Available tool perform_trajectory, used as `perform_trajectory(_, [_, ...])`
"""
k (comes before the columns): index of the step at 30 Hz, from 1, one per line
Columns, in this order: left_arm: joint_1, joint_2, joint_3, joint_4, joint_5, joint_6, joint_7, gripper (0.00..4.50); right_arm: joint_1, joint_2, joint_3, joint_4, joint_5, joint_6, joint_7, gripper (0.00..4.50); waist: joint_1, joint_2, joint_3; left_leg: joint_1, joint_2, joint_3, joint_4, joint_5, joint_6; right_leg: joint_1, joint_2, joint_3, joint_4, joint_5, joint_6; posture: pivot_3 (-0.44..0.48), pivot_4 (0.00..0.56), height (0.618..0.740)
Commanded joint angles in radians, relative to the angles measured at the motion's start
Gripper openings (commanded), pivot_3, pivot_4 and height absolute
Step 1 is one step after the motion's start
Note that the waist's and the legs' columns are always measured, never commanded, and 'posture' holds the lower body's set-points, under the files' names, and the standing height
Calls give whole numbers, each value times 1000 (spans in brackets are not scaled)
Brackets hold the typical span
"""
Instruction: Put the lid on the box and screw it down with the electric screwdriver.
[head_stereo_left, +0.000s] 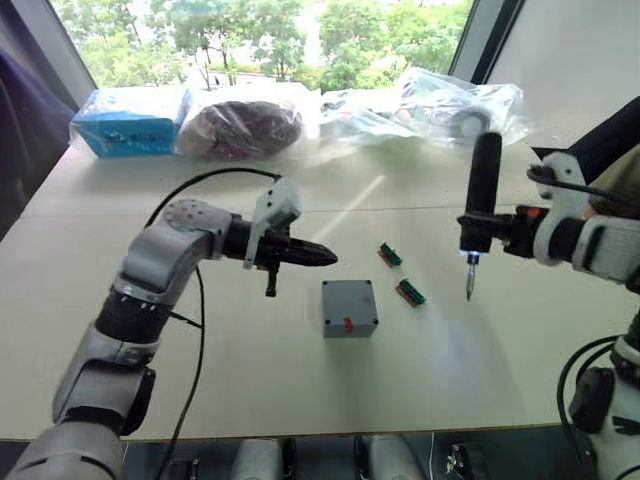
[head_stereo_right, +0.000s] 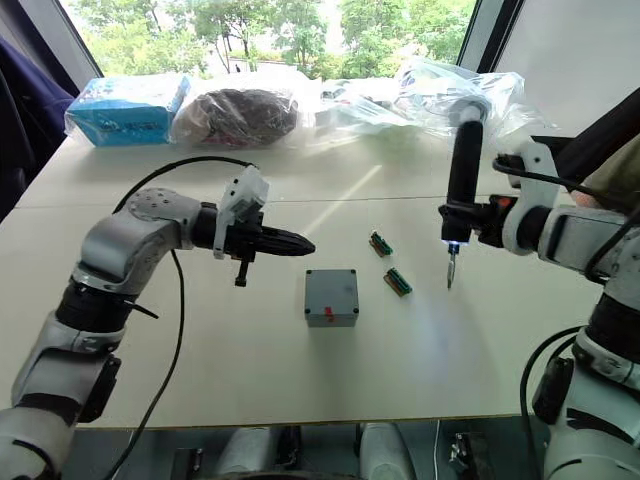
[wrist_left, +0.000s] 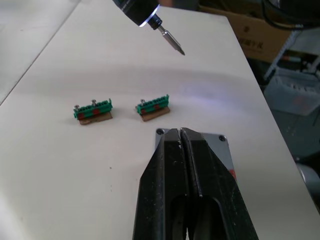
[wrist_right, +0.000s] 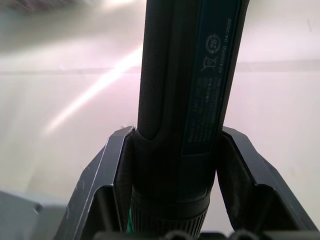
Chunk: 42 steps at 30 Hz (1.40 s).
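Note:
The grey box (head_stereo_left: 348, 325), with a red mark on its near side, stands at mid-table. Its top is a flat grey face with corner screw holes, so the lid (head_stereo_left: 348, 297) appears to sit on it. My left gripper (head_stereo_left: 330, 258) hovers just left of and above the box, shut and empty; in the left wrist view its tips (wrist_left: 181, 145) cover part of the lid (wrist_left: 223, 150). My right gripper (head_stereo_left: 480, 232) is shut on the electric screwdriver (head_stereo_left: 484, 180), held upright right of the box. The bit (head_stereo_left: 468, 285) points down with its tip light on, above bare table.
Two small green terminal blocks (head_stereo_left: 390, 254) (head_stereo_left: 411, 292) lie between the box and the screwdriver bit. Along the far edge sit a blue package (head_stereo_left: 132, 122) and clear plastic bags (head_stereo_left: 240, 125) (head_stereo_left: 450, 105). A black cable (head_stereo_left: 200, 180) loops from my left arm.

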Motion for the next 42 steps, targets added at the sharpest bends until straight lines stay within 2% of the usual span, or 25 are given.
perform_trajectory(1, [9, 35, -22, -67, 2, -34, -37, 0, 37, -98, 35, 82, 169, 7, -7, 1843, 0, 0, 2, 0, 0, 0, 0, 0, 0, 0, 1, 0, 0, 0, 0, 0, 150, 740])
perform_trajectory(6, [29, 16, -42, -82, 6, -44, -3, 0, 47, -136, 101, 205, 219, 7, -55, 1843, -2, 0, 4, 0, 4, 0, 7, 0, 1, 0, 5, 2, 2, 2, 4, 0, 150, 740])
perform_trajectory(15, [67, -1, -67, -82, 42, -73, 60, 0, 16, -173, 225, 325, 87, 7, 30, 1843, 1, 0, 4, -1, 6, 1, 9, -1, 2, 0, 9, 7, 2, 3, 6, 0, 150, 740])
perform_trajectory(17, [78, 1, -69, -80, 49, -76, 70, 0, 10, -179, 248, 330, 53, 7, 58, 2843, 1, 0, 4, -1, 6, 1, 9, -1, 2, 0, 9, 7, 2, 3, 6, 0, 150, 740])
perform_trajectory(19, [86, 1, -69, -75, 56, -81, 82, 0, 5, -184, 265, 331, 18, 7, 88, 3404, 1, 0, 4, -1, 6, 1, 10, -1, 2, 0, 9, 7, 2, 3, 6, 0, 150, 740])
perform_trajectory(21, [86, 2, -64, -69, 61, -87, 92, 0, 1, -187, 274, 330, -11, 7, 113, 4227, 3, 0, 4, -1, 6, 1, 10, -1, 2, 0, 9, 7, 2, 3, 6, 0, 150, 740])
perform_trajectory(22, [83, 2, -59, -66, 60, -87, 95, 0, 0, -188, 277, 325, -28, 7, 126, 4435, 3, 0, 4, -1, 6, 1, 10, -1, 2, 0, 9, 7, 2, 3, 6, 0, 150, 740])
perform_trajectory(23, [79, 2, -52, -61, 58, -85, 99, 0, -2, -190, 277, 316, -46, 7, 140, 4435, 4, 0, 4, -1, 6, 1, 10, -1, 2, 1, 9, 7, 2, 3, 6, 0, 150, 740])
perform_trajectory(29, [46, 15, 15, -3, 31, -70, 110, 0, -21, -305, 381, 148, -170, -180, 365, 4435, 3, 0, 4, -1, 6, 1, 11, -1, 2, 0, 9, 7, 2, 4, 6, 0, 150, 740])
perform_trajectory(33, [24, 23, 69, 48, 11, -47, 125, 0, -40, -300, 327, -38, -110, -271, 535, 4435, -2, 0, 4, -1, 7, 1, 11, -1, 2, 0, 10, 7, 2, 4, 6, 0, 150, 740])
perform_trajectory(37, [50, 36, 64, 59, 32, -40, 145, 0, 106, -277, 330, -341, -101, -392, 633, 4435, 5, -1, 4, -1, 8, 0, 10, -1, 2, 0, 12, 7, 2, 4, 6, 0, 150, 740])
perform_trajectory(42, [133, 51, 2, 59, 99, -72, 169, 0, 300, -231, 466, -575, -180, -482, 630, 4435, 19, -1, 4, -1, 7, 1, 13, -1, 2, 1, 9, 7, 3, 4, 7, 0, 150, 740])
